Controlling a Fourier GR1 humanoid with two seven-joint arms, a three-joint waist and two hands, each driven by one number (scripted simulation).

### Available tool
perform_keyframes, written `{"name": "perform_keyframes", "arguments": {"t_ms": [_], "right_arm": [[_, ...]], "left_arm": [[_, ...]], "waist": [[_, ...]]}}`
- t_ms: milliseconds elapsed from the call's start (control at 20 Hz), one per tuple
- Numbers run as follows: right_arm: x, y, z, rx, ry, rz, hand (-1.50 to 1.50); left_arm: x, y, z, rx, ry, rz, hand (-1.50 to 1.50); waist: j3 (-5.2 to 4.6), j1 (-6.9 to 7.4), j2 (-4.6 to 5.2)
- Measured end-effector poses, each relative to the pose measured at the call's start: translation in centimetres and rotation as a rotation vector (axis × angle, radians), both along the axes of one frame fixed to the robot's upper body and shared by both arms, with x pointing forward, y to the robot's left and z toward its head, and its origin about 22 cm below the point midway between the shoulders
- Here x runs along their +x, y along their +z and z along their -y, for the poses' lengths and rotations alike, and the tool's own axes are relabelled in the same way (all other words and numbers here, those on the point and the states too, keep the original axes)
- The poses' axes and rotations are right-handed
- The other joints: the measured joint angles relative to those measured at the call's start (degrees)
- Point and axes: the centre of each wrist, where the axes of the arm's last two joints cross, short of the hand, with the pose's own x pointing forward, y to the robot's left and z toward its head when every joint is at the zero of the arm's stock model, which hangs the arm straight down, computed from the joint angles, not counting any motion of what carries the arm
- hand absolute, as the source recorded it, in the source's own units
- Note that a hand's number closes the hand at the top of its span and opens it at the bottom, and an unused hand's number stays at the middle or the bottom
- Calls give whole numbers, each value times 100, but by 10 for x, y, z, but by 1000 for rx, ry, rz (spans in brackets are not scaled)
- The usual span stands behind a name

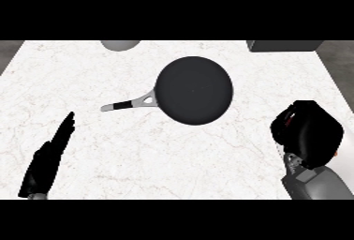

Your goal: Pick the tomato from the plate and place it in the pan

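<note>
The black pan [194,90] lies in the middle of the white counter, its grey and black handle [129,104] pointing to the lower left. My right hand [307,133] is at the right edge, to the lower right of the pan, with its fingers curled down. Slivers of red, the tomato [336,153], show at the hand's edge and between the fingers; the rest is hidden. Part of the white plate shows at the right edge; the hand covers the rest. My left hand [50,159] rests open at the lower left with straight fingers pointing up, holding nothing.
A grey rounded object [120,44] sits at the counter's far edge, left of centre. A dark grey block [283,45] stands at the far right corner. The marble counter [104,70] spreads out around the pan.
</note>
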Motion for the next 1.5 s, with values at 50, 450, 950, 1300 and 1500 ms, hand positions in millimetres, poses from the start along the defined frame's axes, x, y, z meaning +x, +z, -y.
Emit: {"name": "perform_keyframes", "arguments": {"t_ms": [50, 450, 950, 1300, 1500], "right_arm": [[2, 5, -10, -8, 4, 30, 150], [40, 46, -71, 25, -15, 147, 150], [108, 29, -62, 144, -70, 36, 150], [144, -1, -48, 298, -90, -94, 150], [151, -5, -31, 527, -140, -33, -150]], "left_arm": [[1, 0, 2, 1, -8, 3, 0], [6, -3, 12, -8, -48, 20, 0], [16, 8, 22, -11, -91, 46, 0], [18, 5, 23, -11, -101, 47, 0], [20, 6, 25, -12, -114, 60, 0]], "waist": [[8, 32, 18], [50, 263, 139], [74, 482, 245], [81, 584, 295], [94, 655, 330]]}}
